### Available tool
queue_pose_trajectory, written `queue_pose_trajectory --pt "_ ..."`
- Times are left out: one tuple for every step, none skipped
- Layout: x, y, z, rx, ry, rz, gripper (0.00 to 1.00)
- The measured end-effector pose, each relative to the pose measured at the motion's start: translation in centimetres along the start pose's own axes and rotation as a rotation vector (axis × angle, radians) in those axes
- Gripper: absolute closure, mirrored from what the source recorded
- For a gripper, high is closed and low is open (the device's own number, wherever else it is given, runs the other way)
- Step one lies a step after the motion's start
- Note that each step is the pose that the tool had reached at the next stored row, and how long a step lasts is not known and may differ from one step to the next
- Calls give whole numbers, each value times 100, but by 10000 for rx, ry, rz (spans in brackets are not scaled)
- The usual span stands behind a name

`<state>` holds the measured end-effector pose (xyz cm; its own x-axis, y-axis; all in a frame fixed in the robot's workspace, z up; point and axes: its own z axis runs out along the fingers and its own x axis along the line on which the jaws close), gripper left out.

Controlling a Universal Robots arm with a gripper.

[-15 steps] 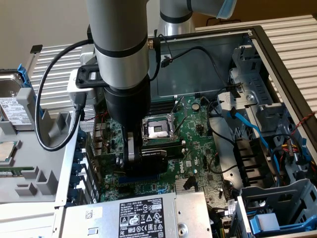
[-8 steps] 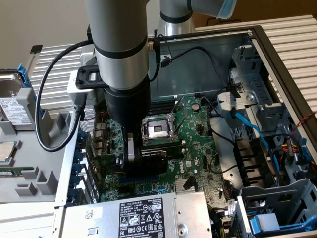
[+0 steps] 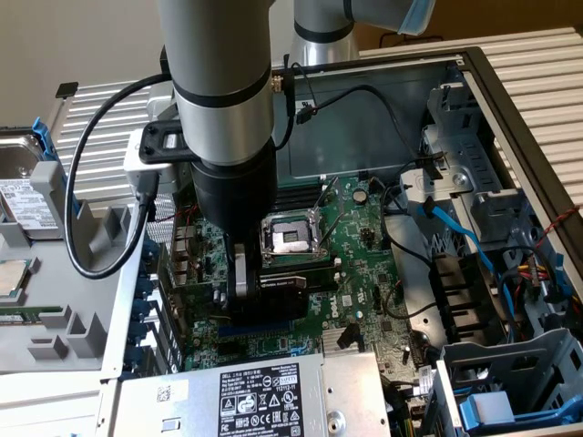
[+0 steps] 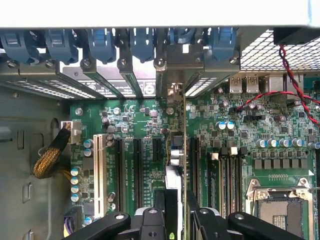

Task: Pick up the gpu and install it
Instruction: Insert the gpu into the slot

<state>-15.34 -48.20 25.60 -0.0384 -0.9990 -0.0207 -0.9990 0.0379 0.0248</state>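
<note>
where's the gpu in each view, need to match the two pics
Exterior view: the gpu sits low in the gripper, just below the CPU socket, standing on edge over the motherboard.
Wrist view: the gpu is seen edge-on as a thin card running up from between the fingers, over the expansion slots.
Shared landmark: the CPU socket, beside the card in both.

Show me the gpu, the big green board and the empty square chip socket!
gpu (image 3: pixel 281 283), exterior view, black shroud face.
motherboard (image 3: pixel 364 238), exterior view, bare green area.
CPU socket (image 3: pixel 290 237), exterior view, its open middle.
</note>
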Motion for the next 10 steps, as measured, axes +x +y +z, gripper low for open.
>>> queue_pose_trajectory --pt "0 0 1 0 -1 0 73" --pt "0 0 2 1 -2 0 73" --pt "0 0 4 1 -2 0 73" --pt "0 0 6 1 -2 0 73" --pt "0 0 8 2 -3 0 73" --pt "0 0 8 1 -1 0 73" --pt "0 0 10 0 0 0 73" --pt "0 0 13 1 -2 0 73" --pt "0 0 15 1 -3 0 73" --pt "0 0 16 1 -2 0 73"
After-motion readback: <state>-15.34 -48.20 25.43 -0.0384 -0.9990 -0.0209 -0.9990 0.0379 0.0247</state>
